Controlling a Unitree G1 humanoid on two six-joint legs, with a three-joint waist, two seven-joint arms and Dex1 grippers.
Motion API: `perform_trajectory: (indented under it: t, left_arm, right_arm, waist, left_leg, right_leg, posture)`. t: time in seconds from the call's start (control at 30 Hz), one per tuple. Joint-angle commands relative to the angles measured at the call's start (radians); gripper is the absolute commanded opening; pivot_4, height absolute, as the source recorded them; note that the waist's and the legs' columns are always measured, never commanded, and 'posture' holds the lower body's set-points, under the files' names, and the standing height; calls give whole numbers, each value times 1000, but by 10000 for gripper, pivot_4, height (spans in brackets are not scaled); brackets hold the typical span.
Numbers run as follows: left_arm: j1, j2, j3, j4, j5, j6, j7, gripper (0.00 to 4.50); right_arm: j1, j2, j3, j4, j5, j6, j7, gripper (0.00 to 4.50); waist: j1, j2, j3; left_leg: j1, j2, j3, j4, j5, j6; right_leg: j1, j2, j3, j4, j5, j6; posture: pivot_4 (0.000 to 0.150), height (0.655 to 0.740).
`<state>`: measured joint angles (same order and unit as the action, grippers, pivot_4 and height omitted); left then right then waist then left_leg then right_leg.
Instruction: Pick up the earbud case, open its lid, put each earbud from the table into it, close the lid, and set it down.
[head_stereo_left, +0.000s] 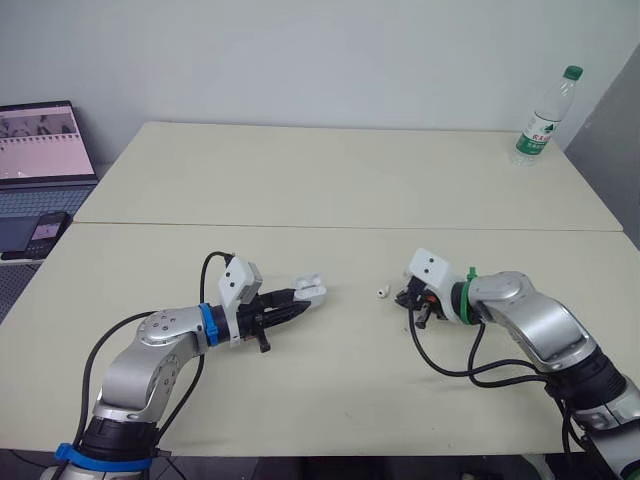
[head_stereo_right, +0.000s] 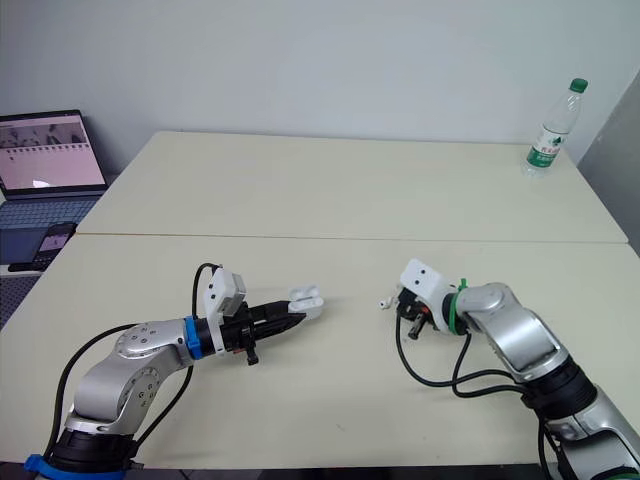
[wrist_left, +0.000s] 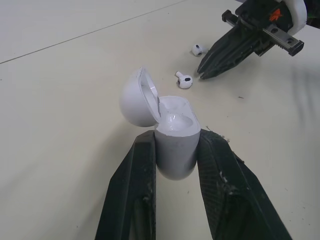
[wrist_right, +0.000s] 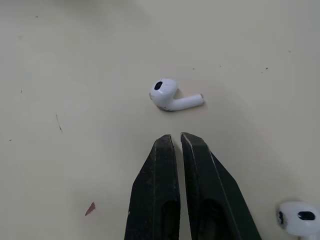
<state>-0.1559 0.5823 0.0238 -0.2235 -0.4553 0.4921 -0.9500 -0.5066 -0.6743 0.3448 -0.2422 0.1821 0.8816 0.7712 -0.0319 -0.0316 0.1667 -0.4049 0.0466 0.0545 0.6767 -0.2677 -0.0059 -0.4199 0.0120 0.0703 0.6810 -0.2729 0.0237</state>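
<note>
left gripper (wrist_left: 177, 139) clamped on the smooth, glossy white earbud case (wrist_left: 174, 127), low over the matte cream table (head_stereo_left: 350, 180); contact with it is hard to make out. rounded lid (wrist_left: 135, 100) flipped open, mouth pointing out toward the right gripper (wrist_right: 175, 137). that one's pinched nearly closed, empty, just short of a glossy earbud (wrist_right: 167, 96), stem flat, crosswise to it. second earbud (wrist_right: 300, 220) cut off at the edge.

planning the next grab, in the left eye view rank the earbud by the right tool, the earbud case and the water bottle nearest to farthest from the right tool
1. earbud, on the table just ahead of the right tool.
2. earbud case, lid open, in the left tool, further to the left.
3. water bottle, standing at the far right corner.
</note>
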Motion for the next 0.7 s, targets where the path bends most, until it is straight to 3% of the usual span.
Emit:
perform_trajectory:
  t: [0.03, 0.1, 0.27, 0.7]
  left_arm:
    - [-5, 6, -4, -10, -1, -25, -6, 8140]
    - [-5, 5, -5, -9, 1, -26, -6, 8140]
    - [-8, 4, -8, -5, 2, -28, -4, 8140]
    - [15, 10, 2, -14, 2, -41, 8, 8140]
  right_arm:
    - [-42, -16, -17, -64, 16, -29, 49, 4351]
    - [-47, -24, -2, -66, 13, -40, 77, 8392]
    - [-64, 7, 26, -4, -27, -96, 79, 25816]
    - [-152, 71, 95, 209, -95, -226, 174, 25816]
  waist:
    - [0, 0, 0]
    - [0, 0, 0]
    - [0, 0, 0]
    - [0, 0, 0]
  left_leg:
    - [0, 0, 0, 0, 0, 0]
    - [0, 0, 0, 0, 0, 0]
    - [0, 0, 0, 0, 0, 0]
    - [1, 0, 1, 0, 0, 0]
  right_leg:
    - [0, 0, 0, 0, 0, 0]
    - [0, 0, 0, 0, 0, 0]
    - [0, 0, 0, 0, 0, 0]
    - [0, -1, 0, 0, 0, 0]
  posture:
    - [1500, 7362]
    - [1500, 7362]
    - [1500, 7362]
    - [1500, 7362]
